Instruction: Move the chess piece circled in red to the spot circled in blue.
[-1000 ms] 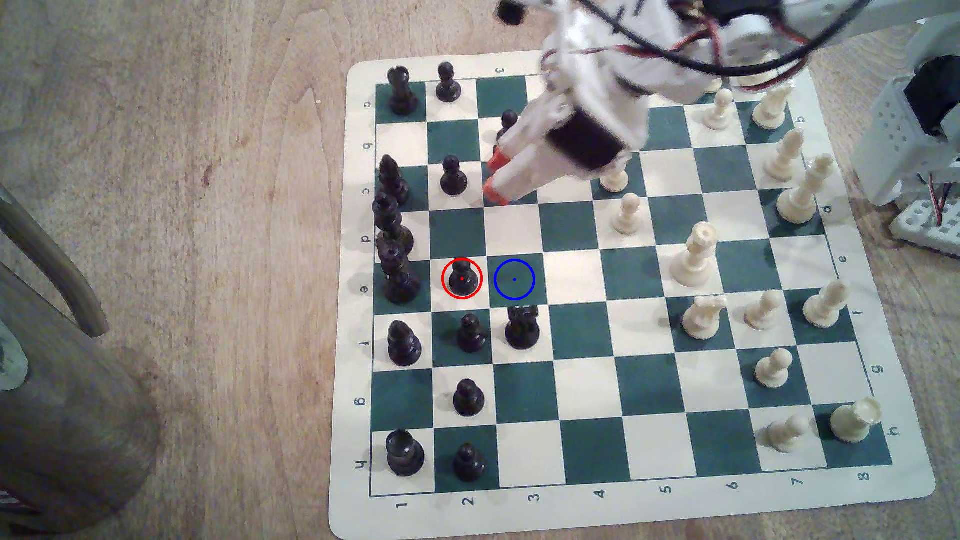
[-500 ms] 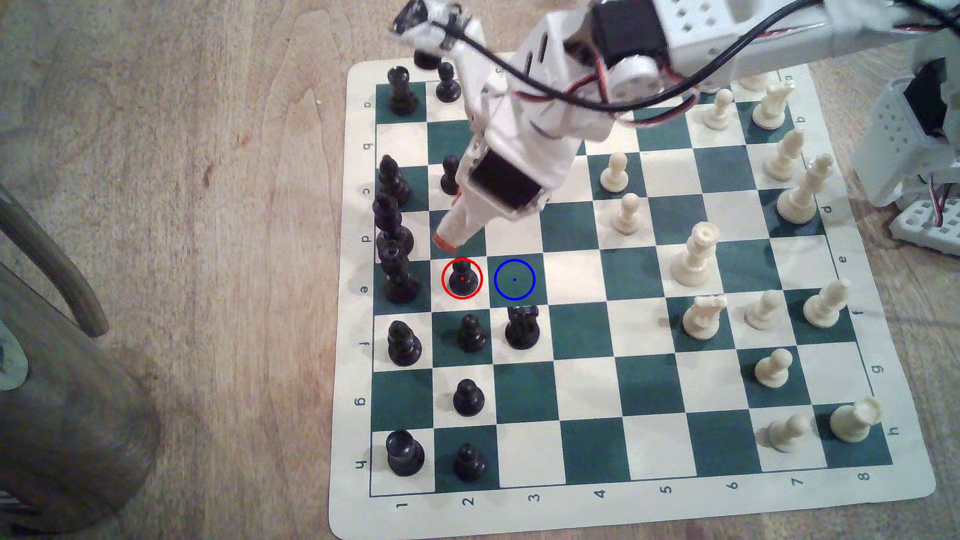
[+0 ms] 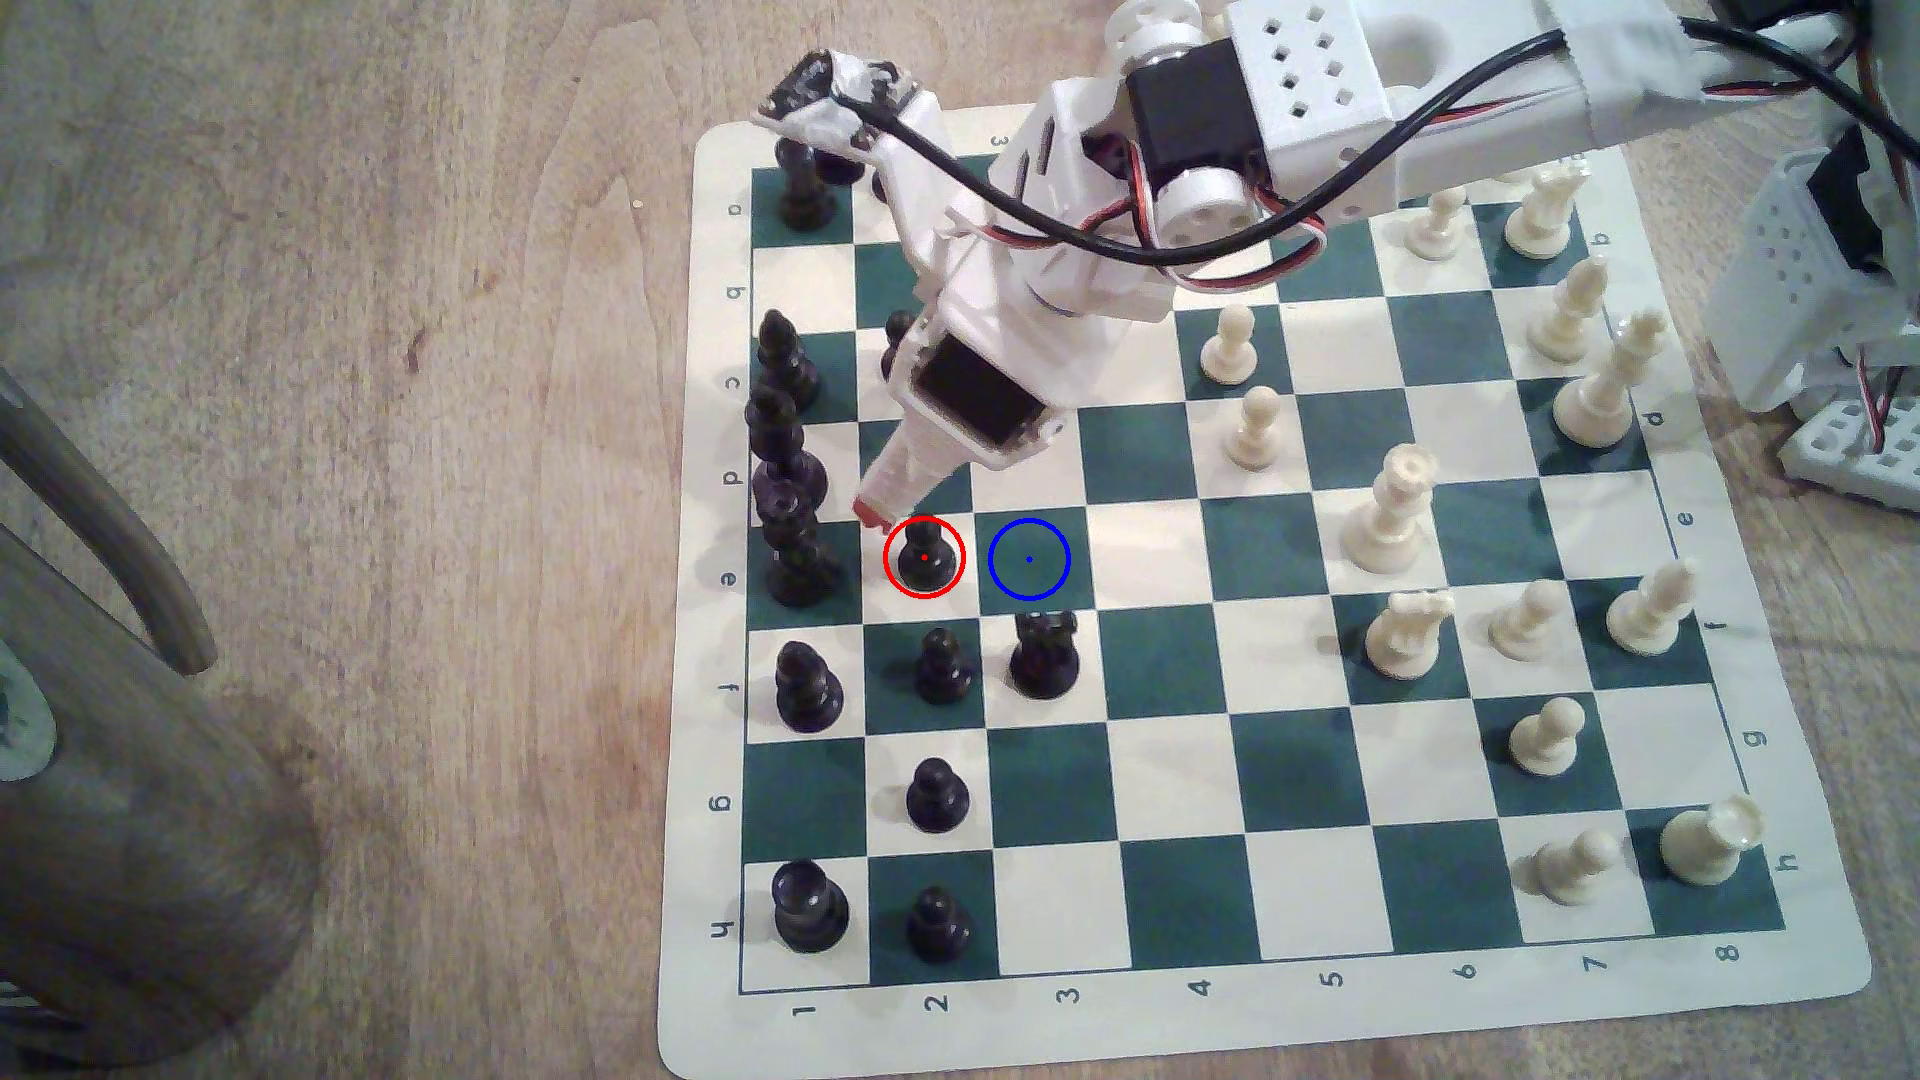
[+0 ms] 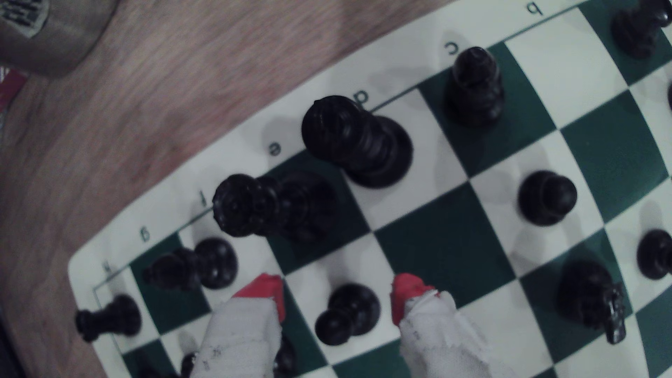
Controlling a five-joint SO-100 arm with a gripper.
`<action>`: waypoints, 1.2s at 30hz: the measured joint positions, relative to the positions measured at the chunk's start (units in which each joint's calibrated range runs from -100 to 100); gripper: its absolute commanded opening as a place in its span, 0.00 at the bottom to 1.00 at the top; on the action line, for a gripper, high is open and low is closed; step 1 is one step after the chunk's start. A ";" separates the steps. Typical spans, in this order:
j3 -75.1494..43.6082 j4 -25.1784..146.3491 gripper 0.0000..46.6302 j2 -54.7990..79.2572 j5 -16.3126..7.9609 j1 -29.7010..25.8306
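tool point(image 3: 871, 511) tip just beside ringed pawn point(image 3: 926, 557) | blue-ringed square point(image 3: 1029, 576) bare

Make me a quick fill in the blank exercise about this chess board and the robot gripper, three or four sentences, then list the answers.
1. The red ring is drawn around a black ____ on a cream square of the chessboard.
2. The blue-ringed spot is a dark ____ square.
3. The gripper has its red-tipped fingers spread to either side of the ringed piece, so it is ____.
4. In the exterior view, the square just below the blue ring holds a black ____.

Answers: pawn; green; open; knight
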 measured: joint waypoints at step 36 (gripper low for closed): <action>-0.81 -0.48 0.29 4.94 -0.10 -2.65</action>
